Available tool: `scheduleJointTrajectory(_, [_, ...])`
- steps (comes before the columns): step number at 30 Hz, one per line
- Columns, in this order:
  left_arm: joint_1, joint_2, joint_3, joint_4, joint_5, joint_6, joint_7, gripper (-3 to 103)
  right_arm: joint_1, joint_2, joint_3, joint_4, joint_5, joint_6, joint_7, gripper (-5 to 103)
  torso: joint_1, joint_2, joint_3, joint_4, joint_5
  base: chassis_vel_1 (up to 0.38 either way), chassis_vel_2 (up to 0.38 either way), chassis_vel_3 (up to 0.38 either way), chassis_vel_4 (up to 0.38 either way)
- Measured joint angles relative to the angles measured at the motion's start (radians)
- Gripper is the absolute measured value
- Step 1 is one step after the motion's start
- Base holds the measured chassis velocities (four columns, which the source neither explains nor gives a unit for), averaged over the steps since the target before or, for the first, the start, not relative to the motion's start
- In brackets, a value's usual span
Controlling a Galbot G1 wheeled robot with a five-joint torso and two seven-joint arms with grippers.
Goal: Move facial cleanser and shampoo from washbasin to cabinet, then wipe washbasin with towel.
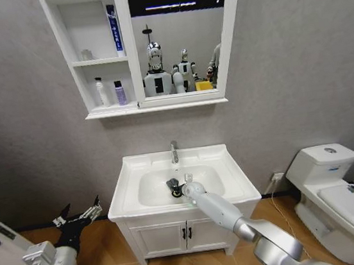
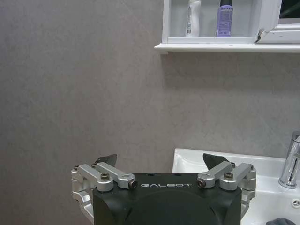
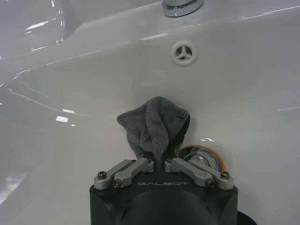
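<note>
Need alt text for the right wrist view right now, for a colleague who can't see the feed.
The right gripper is shut on the dark grey towel, holding it bunched against the white bowl of the washbasin beside the chrome drain. Past the towel are the round white overflow hole and the base of the chrome tap.

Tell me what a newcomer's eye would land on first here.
The right gripper, shut on the dark grey towel, pressing it into the washbasin bowl beside the drain. Next, the white bottle and purple bottle together on the cabinet shelf. The left gripper hangs open, left of the basin.
</note>
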Motion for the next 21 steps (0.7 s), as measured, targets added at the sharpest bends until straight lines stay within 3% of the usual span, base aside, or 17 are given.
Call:
scheduleJointTrajectory(4, [0.000,0.000,0.000,0.000,0.000,0.000,0.000,100,-0.011,-0.018,0.009,0.000,-0.036,0.009,0.006,4,0.000,0.000,0.000,0.0001,0.0001,0.000,0.000,0.000,0.000])
scheduleJointTrajectory(12, [0.000,0.000,0.000,0.000,0.000,0.000,0.000,100,-0.045,-0.128,0.045,0.053,-0.055,0.025,0.028,4,0.000,0.000,0.000,-0.0003,0.0000,0.000,0.000,0.000,0.000])
scheduleJointTrajectory(16, [0.000,0.000,0.000,0.000,0.000,0.000,0.000,100,-0.045,-0.129,0.047,0.055,-0.050,0.024,0.029,4,0.000,0.000,0.000,-0.0004,-0.0001,0.000,0.000,0.000,0.000])
scheduleJointTrajectory(21, [0.000,0.000,0.000,0.000,0.000,0.000,0.000,100,-0.035,-0.081,0.031,0.048,-0.018,0.009,0.039,4,0.000,0.000,0.000,-0.0009,-0.0002,0.000,0.000,0.000,0.000])
